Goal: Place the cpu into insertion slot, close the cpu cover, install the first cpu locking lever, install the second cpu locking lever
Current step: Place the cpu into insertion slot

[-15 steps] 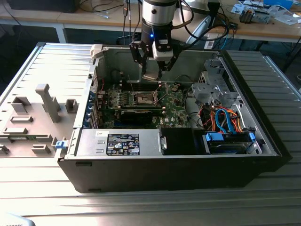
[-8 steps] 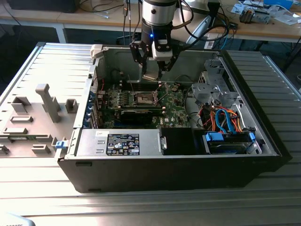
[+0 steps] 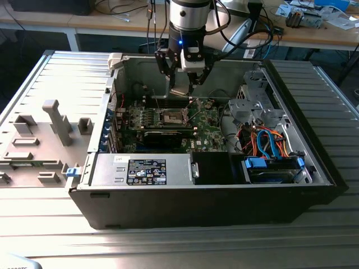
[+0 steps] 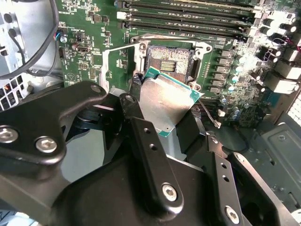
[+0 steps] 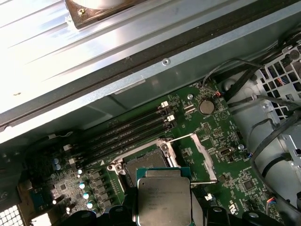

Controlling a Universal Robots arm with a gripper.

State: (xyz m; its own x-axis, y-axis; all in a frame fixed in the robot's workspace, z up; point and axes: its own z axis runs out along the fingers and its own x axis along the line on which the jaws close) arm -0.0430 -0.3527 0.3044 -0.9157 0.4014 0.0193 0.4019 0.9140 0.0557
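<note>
- Fingers (image 3: 192,85), in the exterior view, hang over the green motherboard (image 3: 210,134) inside the open black computer case (image 3: 224,196), which lies on the ribbed metal surface (image 3: 168,246). The long grey power supply box (image 3: 179,168) by the case's near wall bears a black label (image 3: 147,171); its white print is too small to read.
- Second wrist view: the fingers pinch the small flat square silver-topped cpu (image 4: 164,101) by opposite edges, above the open insertion slot (image 4: 169,61). The thin silvery cpu cover (image 4: 115,66) is swung aside.
- First wrist view: the cpu overlaps the slot's near edge. I would square its corners to the slot, keep it level and lower it straight, never sliding it across the contacts. The faint engraving on its top is illegible.
</note>
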